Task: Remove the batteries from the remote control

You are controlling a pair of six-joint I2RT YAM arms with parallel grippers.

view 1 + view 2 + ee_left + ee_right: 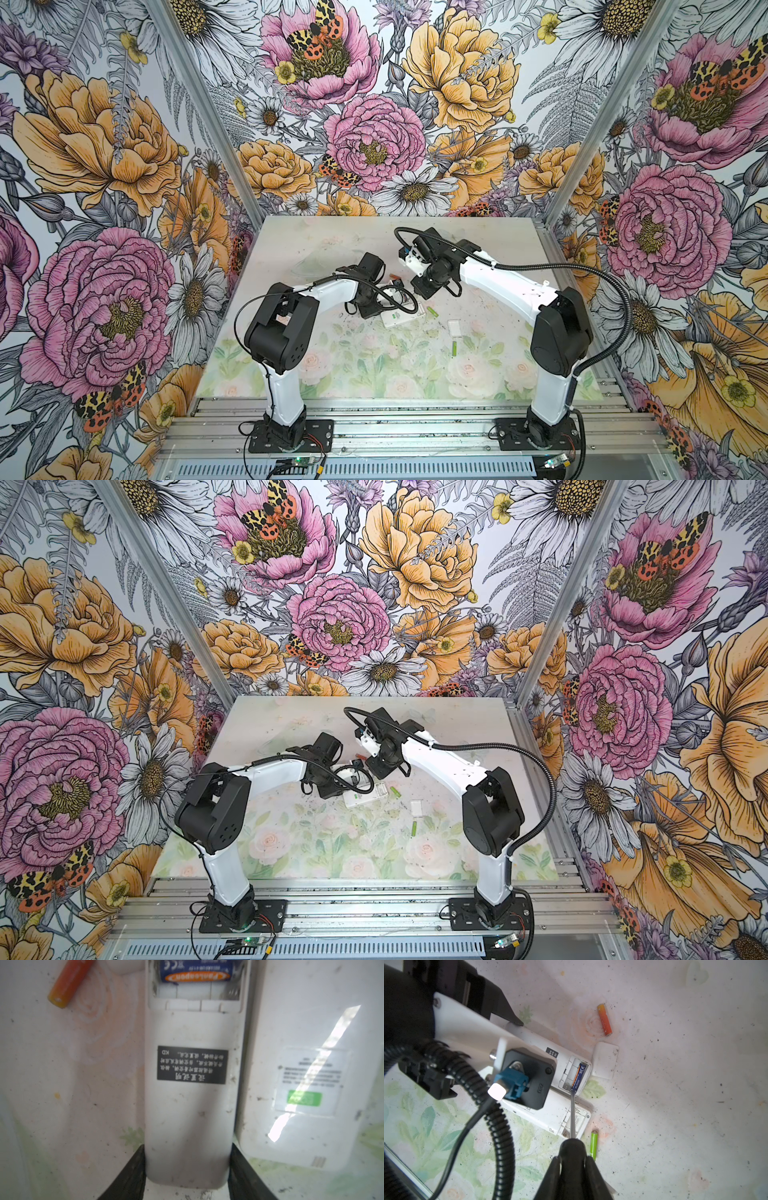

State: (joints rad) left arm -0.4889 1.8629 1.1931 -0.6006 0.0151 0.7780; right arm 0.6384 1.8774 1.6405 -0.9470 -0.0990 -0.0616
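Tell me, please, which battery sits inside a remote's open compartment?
The blue battery with the orange band, lying in the narrow remote. The orange battery, the green battery by the remotes and the other green battery lie loose on the table.

Top views high, looking down over whole table (311, 241); wrist views close, both showing narrow remote (191, 1115).

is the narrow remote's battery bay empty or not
Not empty: one blue battery sits in the open bay of the narrow remote, next to a bare slot.

Floral walls (374, 104), seemingly scuffed rose tabletop (316, 241)
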